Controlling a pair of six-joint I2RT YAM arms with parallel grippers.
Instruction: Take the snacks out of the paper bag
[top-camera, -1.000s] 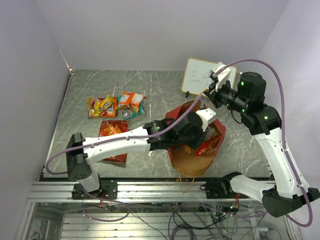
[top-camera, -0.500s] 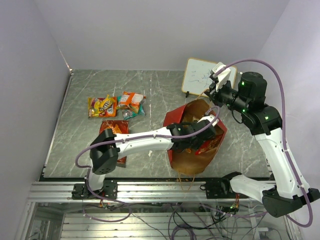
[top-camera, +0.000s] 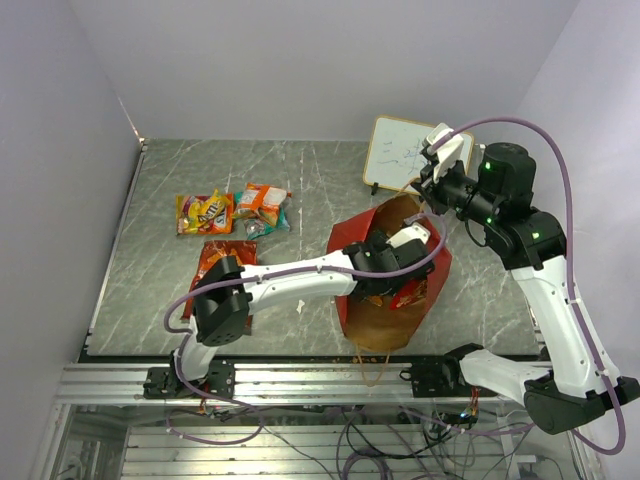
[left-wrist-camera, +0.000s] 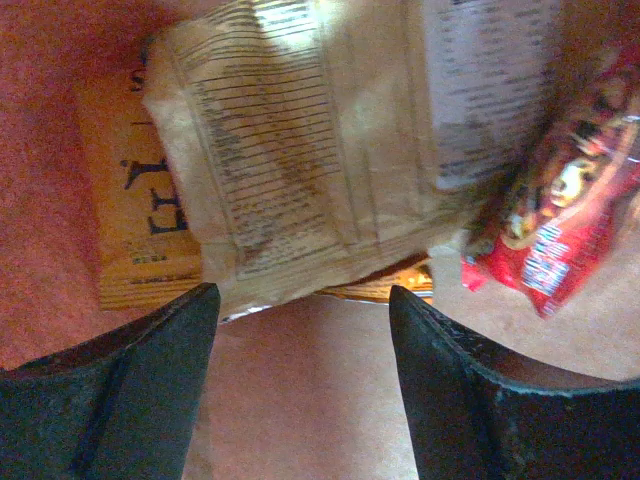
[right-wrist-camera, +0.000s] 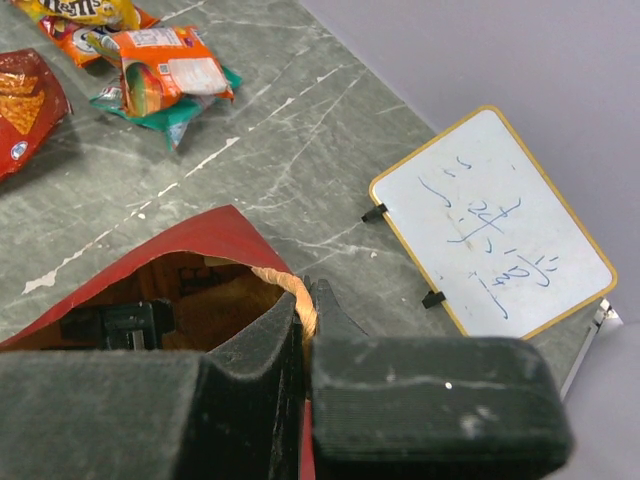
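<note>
Retrieval step in hand: left pincer (left-wrist-camera: 300, 297), jaws apart, inside bag (top-camera: 350, 236) at counter (top-camera: 190, 165) right, over tan pack (left-wrist-camera: 300, 150); right pincer (right-wrist-camera: 300, 330) clamped on handle (right-wrist-camera: 287, 287); next, descend and close on pack.

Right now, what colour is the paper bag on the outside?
Red outside; the paper bag shows best in the top external view.

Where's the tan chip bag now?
The tan chip bag lies inside the paper bag, just beyond the left tool in the left wrist view, a red packet at its right.
</note>
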